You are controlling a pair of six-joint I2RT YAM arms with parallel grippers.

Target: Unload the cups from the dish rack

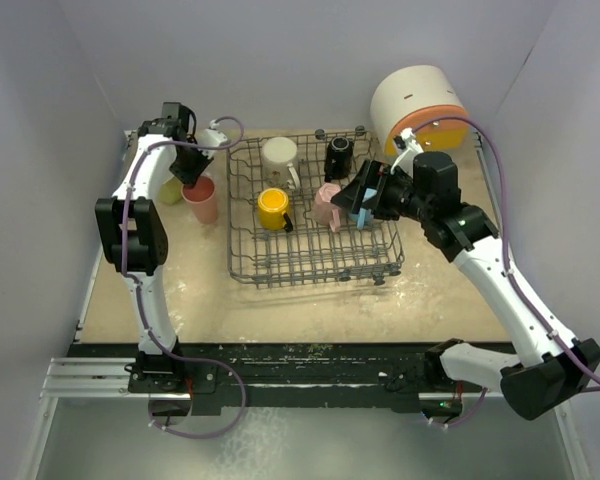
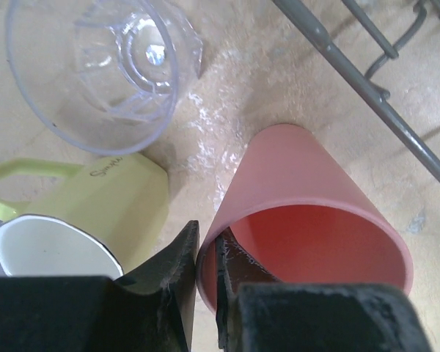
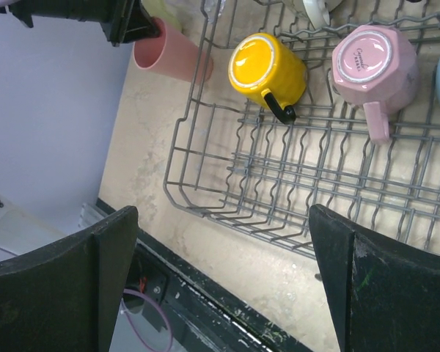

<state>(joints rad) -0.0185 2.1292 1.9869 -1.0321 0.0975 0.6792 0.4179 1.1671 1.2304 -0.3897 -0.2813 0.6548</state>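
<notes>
The dark grey wire dish rack (image 1: 310,262) sits mid-table and holds a cream mug (image 1: 279,155), a black mug (image 1: 338,155), a yellow mug (image 1: 273,208), a pink mug (image 1: 327,203) and a light blue cup (image 1: 364,215). Left of the rack a salmon tumbler (image 1: 201,200) stands beside a yellow-green mug (image 1: 172,190). My left gripper (image 2: 207,271) is shut on the salmon tumbler's (image 2: 308,198) rim, one finger inside and one outside. The yellow-green mug (image 2: 110,198) and a clear glass (image 2: 110,66) lie close by. My right gripper (image 3: 224,271) is open and empty, above the rack's (image 3: 227,191) right side.
A round white container with orange drawers (image 1: 417,105) stands at the back right, behind the right arm. A rack wire (image 2: 367,95) runs just right of the salmon tumbler. White walls close in both sides. The yellow mug (image 3: 268,66) and the pink mug (image 3: 374,62) sit upside down.
</notes>
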